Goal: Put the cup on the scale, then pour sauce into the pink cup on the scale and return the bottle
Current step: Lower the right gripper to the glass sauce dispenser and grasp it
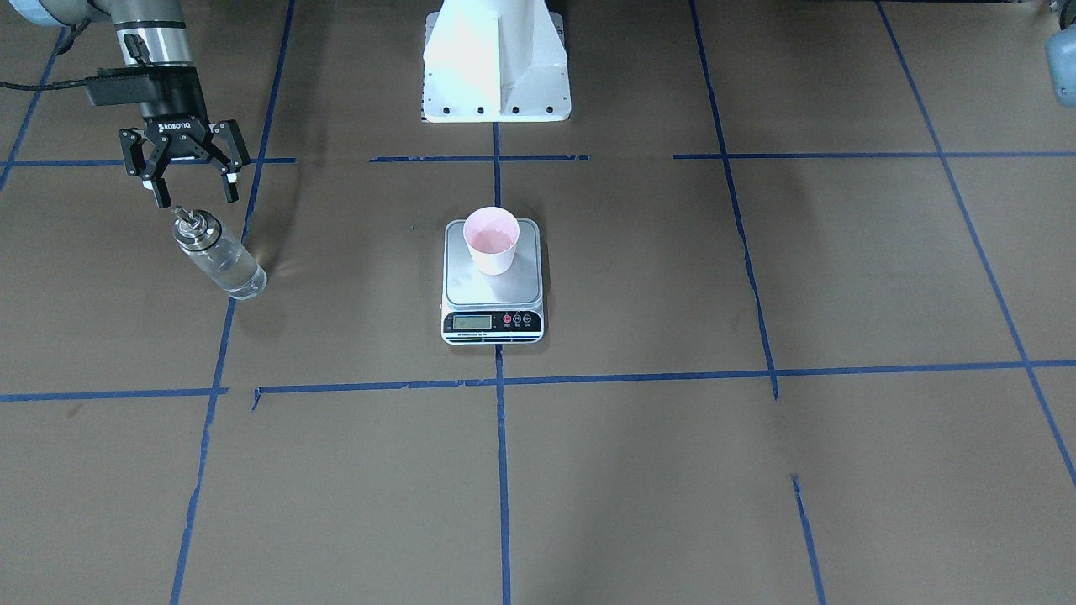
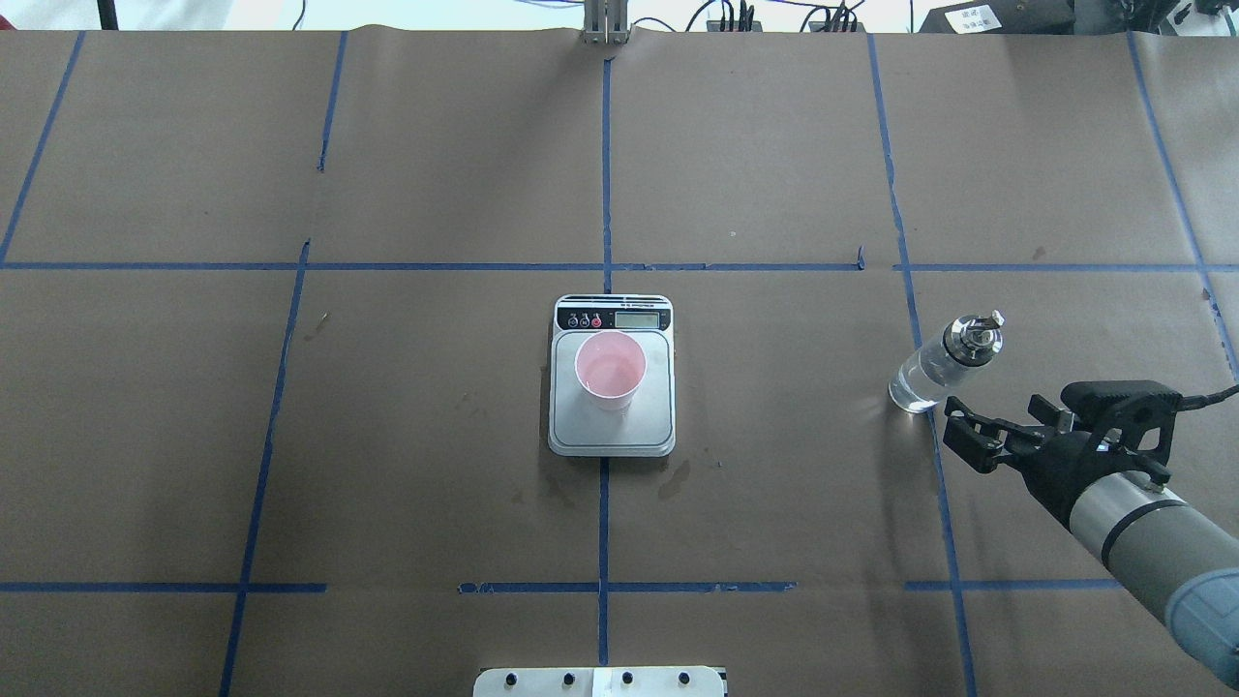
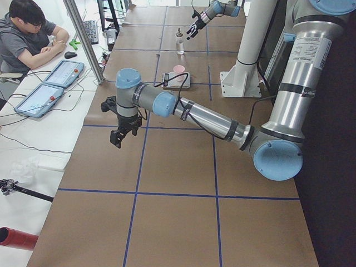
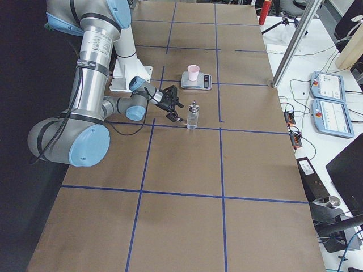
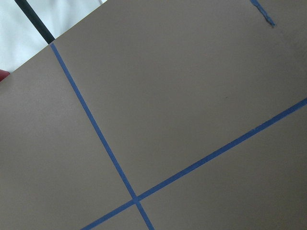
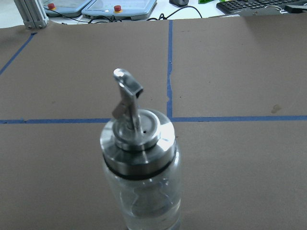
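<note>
1. Two fingers of your right gripper (image 1: 194, 198) stand spread wide and grip nothing. In the overhead view they hang just at 5 o'clock of the bottle (image 2: 934, 373), clear of it.
2. Your left gripper (image 3: 119, 136) shows only in the left side view, and its fingers stand spread wide.
3. The bottle stands upright on the table (image 2: 387, 436), well apart at 3 o'clock of the scale (image 2: 612, 440), with clear sauce (image 1: 239, 277) barely showing inside.
4. The pink cup (image 2: 610, 370) sits upright on the scale, toward 12 o'clock. You cannot tell what is in it.
</note>
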`<state>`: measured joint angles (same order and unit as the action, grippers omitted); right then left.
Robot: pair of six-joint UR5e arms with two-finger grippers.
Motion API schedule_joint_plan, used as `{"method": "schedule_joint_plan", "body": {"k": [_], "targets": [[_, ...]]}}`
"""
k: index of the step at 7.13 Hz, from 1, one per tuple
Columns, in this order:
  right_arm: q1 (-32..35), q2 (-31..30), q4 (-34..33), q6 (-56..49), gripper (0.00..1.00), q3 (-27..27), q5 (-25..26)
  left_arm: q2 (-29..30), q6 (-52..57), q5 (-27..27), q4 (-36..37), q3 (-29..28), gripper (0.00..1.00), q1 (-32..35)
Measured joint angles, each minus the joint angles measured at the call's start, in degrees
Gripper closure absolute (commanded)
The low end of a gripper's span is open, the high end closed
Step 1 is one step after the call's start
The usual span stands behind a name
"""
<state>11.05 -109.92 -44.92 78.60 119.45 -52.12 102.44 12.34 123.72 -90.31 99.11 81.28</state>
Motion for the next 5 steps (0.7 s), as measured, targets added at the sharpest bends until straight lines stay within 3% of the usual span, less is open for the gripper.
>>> {"method": "schedule_joint_plan", "body": {"k": [3, 5], "targets": [[-2.3, 2.0, 2.2, 0.0, 0.0, -5.3, 5.6, 0.0, 0.2, -0.3, -4.1, -7.2, 0.0, 0.0], [-2.6, 4.1, 2.3, -0.3, 0.0, -7.5, 6.7, -0.1, 0.2, -0.3, -4.6, -8.1, 0.0, 0.1]]}}
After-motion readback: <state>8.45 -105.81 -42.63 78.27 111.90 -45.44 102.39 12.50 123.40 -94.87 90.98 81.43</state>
